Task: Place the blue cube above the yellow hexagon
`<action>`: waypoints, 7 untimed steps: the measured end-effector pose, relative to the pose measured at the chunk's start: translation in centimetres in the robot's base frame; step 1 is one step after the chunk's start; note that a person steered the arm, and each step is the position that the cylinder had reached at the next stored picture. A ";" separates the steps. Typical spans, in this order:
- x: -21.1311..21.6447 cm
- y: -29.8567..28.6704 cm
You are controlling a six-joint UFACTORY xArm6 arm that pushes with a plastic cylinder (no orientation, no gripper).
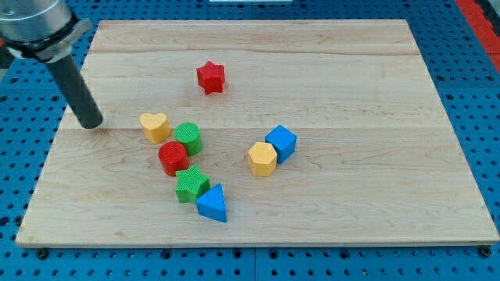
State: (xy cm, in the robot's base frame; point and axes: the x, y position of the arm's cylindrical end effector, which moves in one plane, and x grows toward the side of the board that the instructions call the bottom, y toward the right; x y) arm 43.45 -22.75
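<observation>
Camera view: near the wooden table's (375, 70) left edge, my tip (92, 123), a bare rod gripping nothing, touches no block. Rightward: yellow heart (155, 126), green cylinder (188, 137), red cylinder (173, 157). Ribbed yellow hexagon (262, 158) touches blue cube (281, 143), mid-board.

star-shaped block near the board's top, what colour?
Red. The red star shows clearly in the camera view, apart from the other blocks.

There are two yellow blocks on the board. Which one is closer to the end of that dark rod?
The yellow heart. It lies just to the view's right of my tip, while the yellow hexagon sits much farther right, touching the blue cube.
</observation>
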 end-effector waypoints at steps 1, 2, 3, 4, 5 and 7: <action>0.7 0.8; 6.3 1.5; 13.8 5.0; 17.8 10.9; 15.8 17.2; 9.2 24.9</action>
State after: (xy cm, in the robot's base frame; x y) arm 52.62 2.13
